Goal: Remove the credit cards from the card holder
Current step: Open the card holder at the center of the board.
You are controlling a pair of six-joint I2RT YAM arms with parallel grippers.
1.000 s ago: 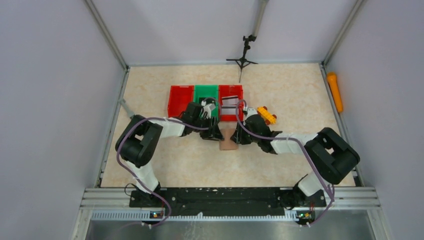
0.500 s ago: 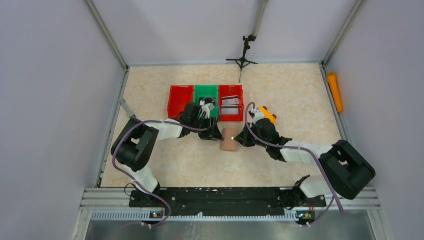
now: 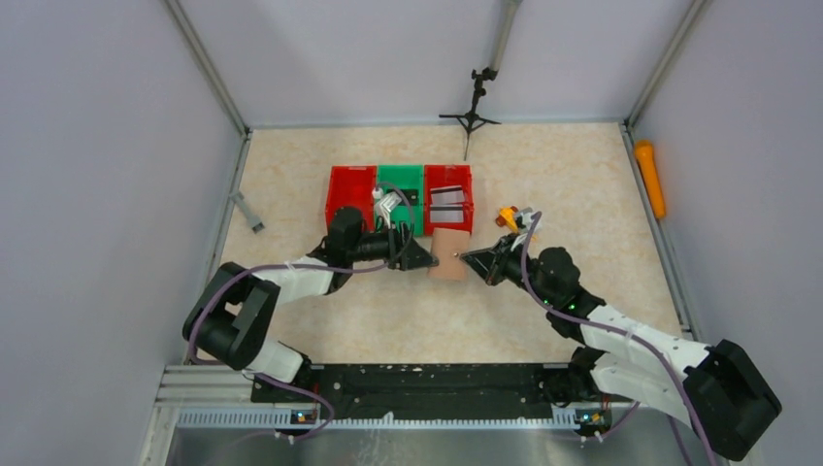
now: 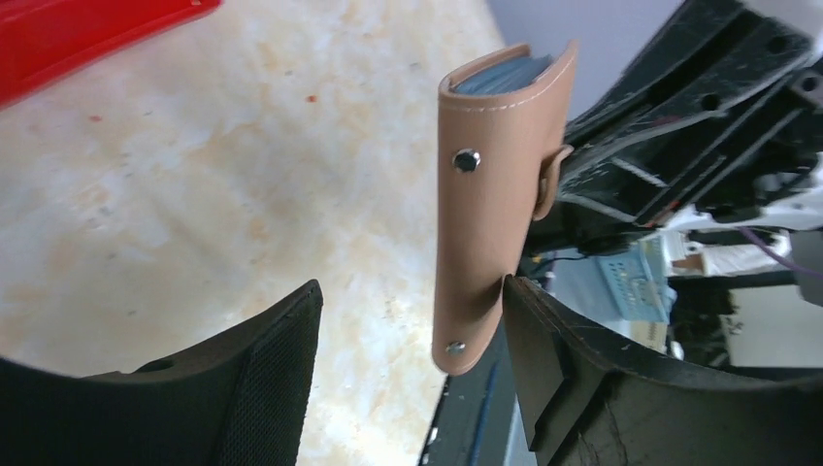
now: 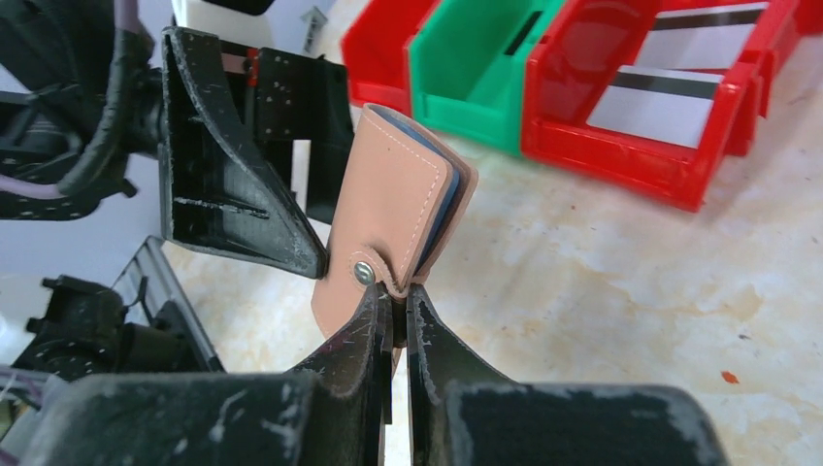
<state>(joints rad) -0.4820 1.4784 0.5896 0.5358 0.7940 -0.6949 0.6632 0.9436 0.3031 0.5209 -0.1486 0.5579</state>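
Observation:
The tan card holder (image 3: 448, 254) is folded shut and held off the table, face up, between both grippers. My right gripper (image 5: 393, 294) is shut on its snap-tab edge; in the top view the right gripper (image 3: 477, 261) is just right of the holder. My left gripper (image 4: 412, 291) is open, with the holder (image 4: 495, 194) resting against its right finger (image 4: 563, 379). Blue-grey card edges (image 4: 505, 73) show inside the fold and also in the right wrist view (image 5: 442, 209). Two white-grey striped credit cards (image 5: 670, 97) lie in the right red bin (image 3: 448, 225).
A red bin (image 3: 349, 194), a green bin (image 3: 400, 184) and the right red bin stand in a row just behind the holder. A yellow-orange toy (image 3: 510, 216) lies to the right. An orange cylinder (image 3: 650, 180) lies by the right wall. A tripod (image 3: 474, 107) stands at the back.
The card holder has gone from lying flat on the table to held up, a little nearer the bins. Both grippers have risen, and the right elbow has swung rightward.

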